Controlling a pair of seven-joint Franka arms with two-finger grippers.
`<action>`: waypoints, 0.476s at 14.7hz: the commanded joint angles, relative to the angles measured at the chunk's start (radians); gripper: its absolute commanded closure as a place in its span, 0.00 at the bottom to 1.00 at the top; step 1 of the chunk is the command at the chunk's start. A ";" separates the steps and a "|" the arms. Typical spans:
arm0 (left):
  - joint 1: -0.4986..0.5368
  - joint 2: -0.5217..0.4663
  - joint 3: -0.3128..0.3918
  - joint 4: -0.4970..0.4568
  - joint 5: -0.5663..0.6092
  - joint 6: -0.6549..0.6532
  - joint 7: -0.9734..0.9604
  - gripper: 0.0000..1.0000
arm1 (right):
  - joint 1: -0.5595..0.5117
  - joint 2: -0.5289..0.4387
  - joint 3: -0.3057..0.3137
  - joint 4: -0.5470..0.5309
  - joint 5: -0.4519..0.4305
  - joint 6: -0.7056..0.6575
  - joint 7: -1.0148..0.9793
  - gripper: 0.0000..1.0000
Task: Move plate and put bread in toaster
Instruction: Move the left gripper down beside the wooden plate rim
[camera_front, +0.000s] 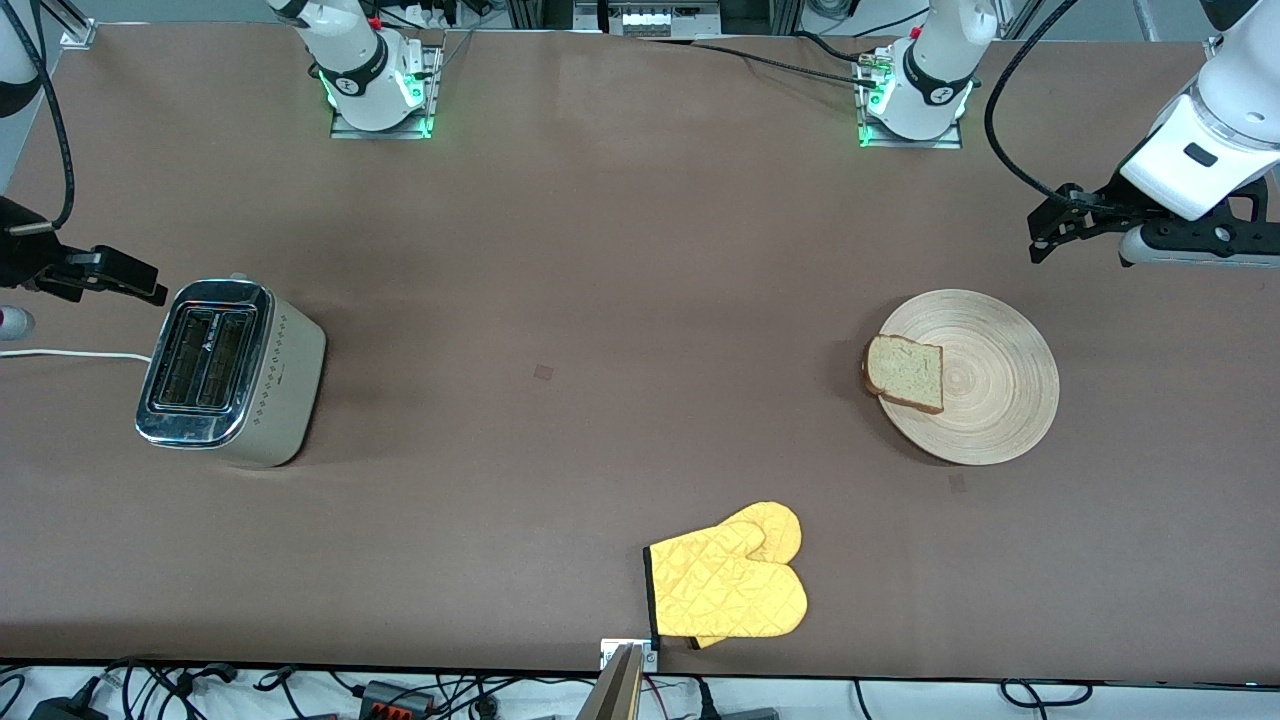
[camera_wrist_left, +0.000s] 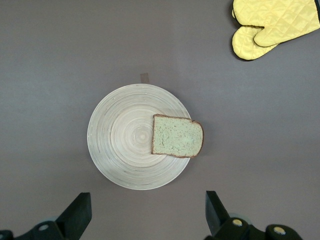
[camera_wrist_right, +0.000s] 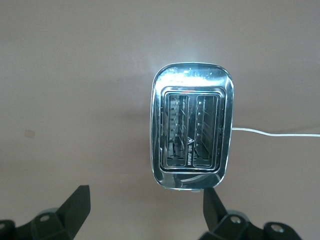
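The pale wooden plate (camera_front: 990, 400) lies toward the left arm's end of the table. The bread (camera_front: 905, 372) lies flat on the plate's rim on the side toward the right arm's end and overhangs it a little. My left gripper (camera_front: 1042, 235) is open and empty, up over bare table beside the plate. In the left wrist view the plate (camera_wrist_left: 120, 145) and bread (camera_wrist_left: 177, 136) lie ahead of the open left gripper (camera_wrist_left: 147, 215). The toaster (camera_front: 225, 375) stands at the right arm's end, slots up and empty. My right gripper (camera_front: 140, 280) is open and empty over the table beside it. The right wrist view shows the toaster (camera_wrist_right: 192, 125) ahead of the right gripper (camera_wrist_right: 147, 212).
A yellow oven mitt (camera_front: 730, 580) lies near the table's front edge, nearer to the front camera than the plate; it also shows in the left wrist view (camera_wrist_left: 272, 22). The toaster's white cord (camera_front: 70, 354) runs off the right arm's end of the table.
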 joint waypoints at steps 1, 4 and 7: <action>-0.013 0.025 0.017 0.040 -0.007 -0.024 -0.004 0.00 | -0.002 -0.002 0.005 0.007 -0.010 -0.012 -0.007 0.00; -0.009 0.034 0.014 0.060 -0.007 -0.050 -0.003 0.00 | -0.002 -0.002 0.003 0.007 -0.010 -0.014 -0.008 0.00; -0.006 0.033 0.010 0.060 -0.007 -0.064 -0.004 0.00 | -0.003 -0.002 0.003 0.007 -0.010 -0.014 -0.008 0.00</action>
